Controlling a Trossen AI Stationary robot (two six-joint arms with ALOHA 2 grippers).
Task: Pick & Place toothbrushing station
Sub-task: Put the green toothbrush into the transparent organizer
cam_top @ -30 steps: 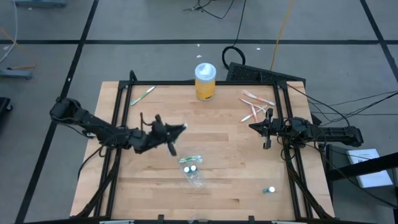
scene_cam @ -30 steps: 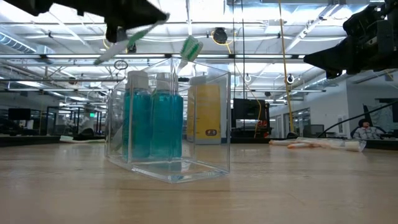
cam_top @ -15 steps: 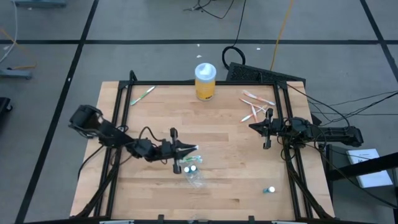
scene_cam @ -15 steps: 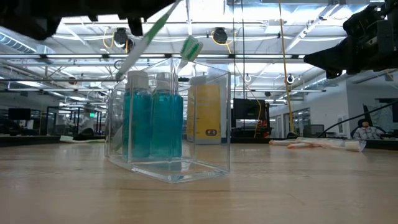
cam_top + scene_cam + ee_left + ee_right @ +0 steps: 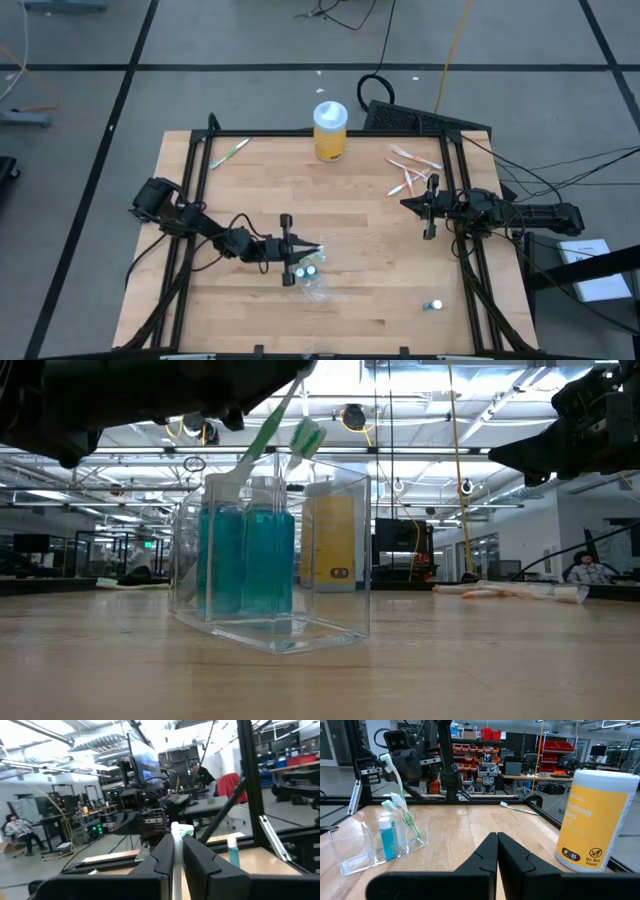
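Light is bright and even across the wooden table (image 5: 370, 240) in the high view, with only faint, soft shadows under the arms. In the low view, ceiling lights (image 5: 330, 380) glare white at 12 o'clock, leaving the arm at 10 o'clock a dark silhouette, while the near tabletop at 6 o'clock is out of focus. The left wrist view is fairly sharp. The right wrist view is sharp, its own fingers (image 5: 485, 862) softly blurred.
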